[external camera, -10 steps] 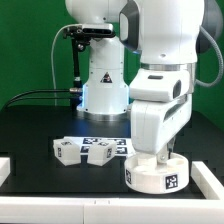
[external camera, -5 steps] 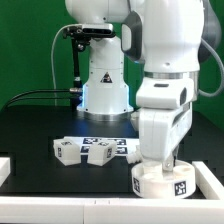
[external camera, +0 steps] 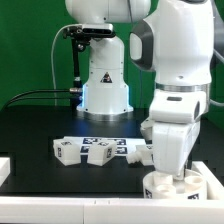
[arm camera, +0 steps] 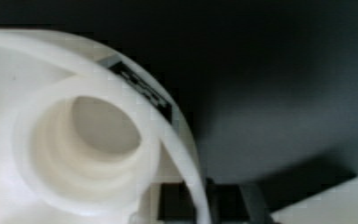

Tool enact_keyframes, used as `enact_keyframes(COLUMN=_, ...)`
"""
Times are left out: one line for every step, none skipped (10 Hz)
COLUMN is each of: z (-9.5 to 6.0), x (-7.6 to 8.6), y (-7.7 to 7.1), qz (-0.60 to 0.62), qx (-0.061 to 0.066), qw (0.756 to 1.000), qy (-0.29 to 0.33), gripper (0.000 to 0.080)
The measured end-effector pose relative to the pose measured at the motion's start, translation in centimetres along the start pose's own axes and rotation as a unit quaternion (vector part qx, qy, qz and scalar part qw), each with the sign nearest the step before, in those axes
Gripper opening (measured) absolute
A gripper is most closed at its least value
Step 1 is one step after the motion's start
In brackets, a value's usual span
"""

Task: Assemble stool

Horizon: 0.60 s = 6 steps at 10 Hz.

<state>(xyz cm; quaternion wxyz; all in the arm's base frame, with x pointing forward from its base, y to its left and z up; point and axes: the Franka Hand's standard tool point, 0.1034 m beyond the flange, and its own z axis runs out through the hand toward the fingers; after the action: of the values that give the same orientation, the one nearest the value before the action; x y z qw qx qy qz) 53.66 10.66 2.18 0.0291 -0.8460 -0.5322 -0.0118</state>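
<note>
My gripper (external camera: 172, 172) is shut on the rim of the round white stool seat (external camera: 186, 187), which sits low at the front of the exterior view's right, a tag on its side. In the wrist view the seat (arm camera: 69, 140) fills the left part of the picture, hollow side showing. Its thin rim runs between my fingertips (arm camera: 202, 200). Two short white legs (external camera: 68, 150) (external camera: 100, 152) with tags lie on the black table at the exterior view's middle left, well apart from the gripper. A third white piece (external camera: 137, 153) beside them is partly hidden by my arm.
The marker board (external camera: 110, 142) lies flat just behind the legs. The robot base (external camera: 105, 90) stands at the back centre with cables on its left. White raised borders edge the table at the left (external camera: 5, 165), front (external camera: 70, 206) and right (external camera: 214, 172).
My arm has carried the seat toward the exterior view's right and slightly lower toward the front edge. The legs and the marker board have not moved.
</note>
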Motion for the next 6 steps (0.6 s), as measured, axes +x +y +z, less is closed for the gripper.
enact_keyframes(z=0.0, x=0.1, y=0.0, qz=-0.001, qx=0.001, qw=1.0, qy=0.0, gripper=0.0028)
enact_keyframes(z=0.0, x=-0.1, y=0.0, qz=0.001, qx=0.001, qw=1.0, qy=-0.001, gripper=0.0028)
enact_keyframes(z=0.0, x=-0.1, y=0.0, qz=0.0, qx=0.001, qw=1.0, qy=-0.001, gripper=0.008)
enact_keyframes(z=0.0, x=-0.1, y=0.0, qz=0.001, qx=0.001, qw=1.0, qy=-0.001, gripper=0.0267)
enact_keyframes(z=-0.2, x=-0.1, y=0.0, qz=0.0, qx=0.004, qw=1.0, qy=-0.004, gripper=0.0267)
enact_keyframes(z=-1.7, x=-0.2, y=0.0, qz=-0.001, qx=0.007, qw=1.0, qy=-0.012, gripper=0.0449)
